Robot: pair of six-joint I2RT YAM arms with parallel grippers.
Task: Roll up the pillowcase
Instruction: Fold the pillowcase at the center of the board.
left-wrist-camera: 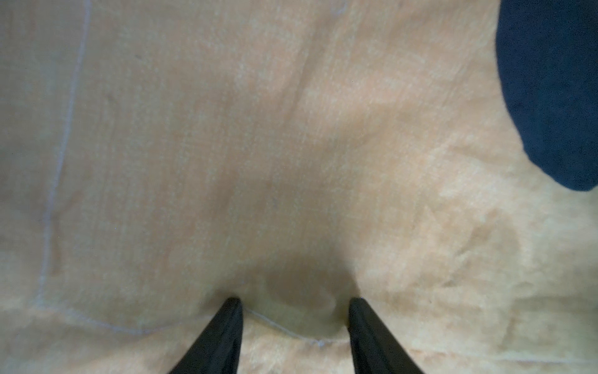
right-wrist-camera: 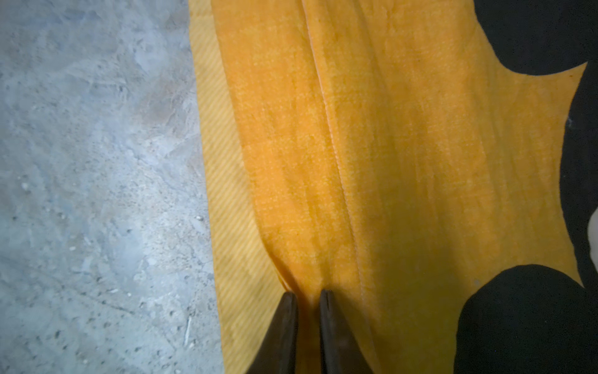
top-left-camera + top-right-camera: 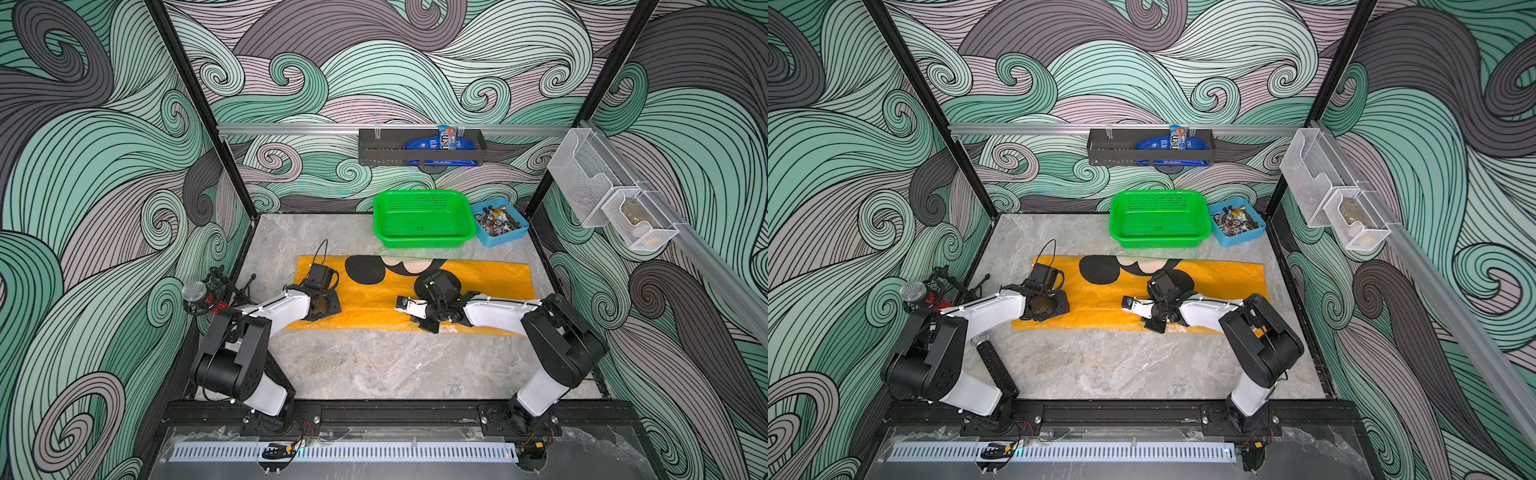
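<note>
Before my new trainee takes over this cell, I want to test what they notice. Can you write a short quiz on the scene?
1. True or false: the pillowcase lies inside the green basket.
2. Whose fingers stand wider apart? A: left tool. B: right tool.
3. Fill in: the bin of small parts beside the green basket is ___ in colour.
Key: 1 false; 2 A; 3 blue.
</note>
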